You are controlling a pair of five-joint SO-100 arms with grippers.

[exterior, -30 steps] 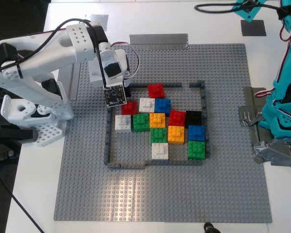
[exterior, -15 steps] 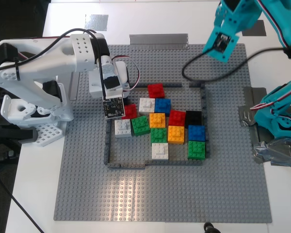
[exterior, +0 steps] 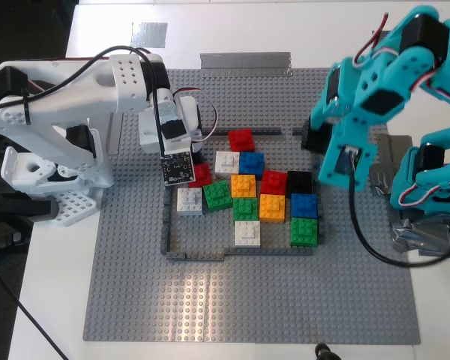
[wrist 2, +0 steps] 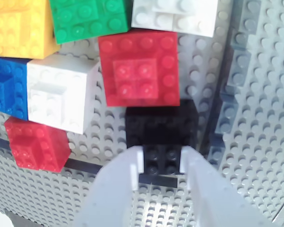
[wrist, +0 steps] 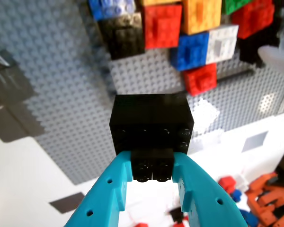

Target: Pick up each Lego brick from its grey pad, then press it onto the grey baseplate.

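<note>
Holding a black brick (wrist: 151, 130) in first gripper (wrist: 153, 182), fingers shut on it, above frame's 3 o'clock side. Second gripper (wrist 2: 162, 163) grips another brick (wrist 2: 161, 130) beside red one. Lower squarely onto baseplate (exterior: 135, 300), press evenly.

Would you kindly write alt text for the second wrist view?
My second gripper, with white fingers, clamps a small black square Lego brick sitting on the large grey studded baseplate, beside a red brick. White, green, orange and blue bricks lie beyond.
</note>
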